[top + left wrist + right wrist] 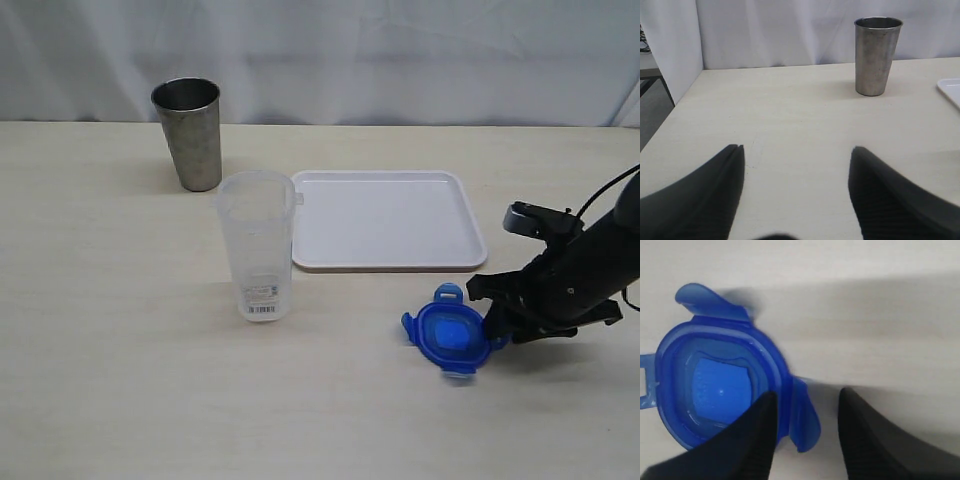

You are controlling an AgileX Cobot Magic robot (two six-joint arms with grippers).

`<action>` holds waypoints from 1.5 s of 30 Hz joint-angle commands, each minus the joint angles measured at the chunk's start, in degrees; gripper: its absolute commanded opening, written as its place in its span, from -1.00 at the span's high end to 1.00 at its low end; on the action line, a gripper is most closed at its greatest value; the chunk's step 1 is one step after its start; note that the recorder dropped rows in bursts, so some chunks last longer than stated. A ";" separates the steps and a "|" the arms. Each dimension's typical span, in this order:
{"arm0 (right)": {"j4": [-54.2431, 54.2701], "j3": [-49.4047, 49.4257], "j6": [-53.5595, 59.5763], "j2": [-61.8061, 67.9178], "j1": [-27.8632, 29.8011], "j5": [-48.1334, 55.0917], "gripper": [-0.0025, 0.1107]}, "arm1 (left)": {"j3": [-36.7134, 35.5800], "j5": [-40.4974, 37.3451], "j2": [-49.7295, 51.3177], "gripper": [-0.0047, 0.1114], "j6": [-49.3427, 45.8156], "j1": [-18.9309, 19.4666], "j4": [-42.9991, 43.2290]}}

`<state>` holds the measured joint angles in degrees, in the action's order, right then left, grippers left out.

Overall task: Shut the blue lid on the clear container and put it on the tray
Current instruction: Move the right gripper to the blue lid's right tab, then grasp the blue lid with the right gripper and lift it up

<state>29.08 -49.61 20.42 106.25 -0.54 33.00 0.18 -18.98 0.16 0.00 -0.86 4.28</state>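
The blue lid (449, 336) lies flat on the table in front of the white tray (385, 218), its flaps spread out. My right gripper (494, 322) is low at the lid's right edge. In the right wrist view it (807, 396) is open and straddles the lid (715, 382): one finger over the rim, the other outside, one flap (807, 415) in the gap, not pinched. The clear container (257, 245) stands upright and uncovered left of the tray, barcode label near its base. My left gripper (797, 149) is open over bare table and holds nothing.
A grey metal tumbler (187, 133) stands behind the container, and the left wrist view shows this tumbler (877, 55) ahead with a corner of the tray (951, 91) at the frame's edge. A white curtain backs the table.
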 commanded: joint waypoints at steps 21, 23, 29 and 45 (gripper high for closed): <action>0.40 -0.30 4.46 -5.07 -0.30 0.70 0.88 | -0.18 0.47 -0.16 -0.07 0.00 0.06 0.00; 0.40 -0.30 5.52 -7.38 -0.30 1.09 0.88 | -0.18 0.47 -0.16 -0.07 0.00 0.06 0.00; 0.06 -0.30 6.87 -14.60 -2.82 0.34 0.88 | -0.18 0.47 -0.16 -0.07 0.00 0.06 0.00; -25.74 -8.85 -9.82 -32.45 -19.54 -5.38 0.88 | -0.18 0.47 -0.16 -0.07 0.00 0.06 0.11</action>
<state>12.13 -55.35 17.59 74.77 -17.29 28.75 0.18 -18.98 0.16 0.00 -0.86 4.28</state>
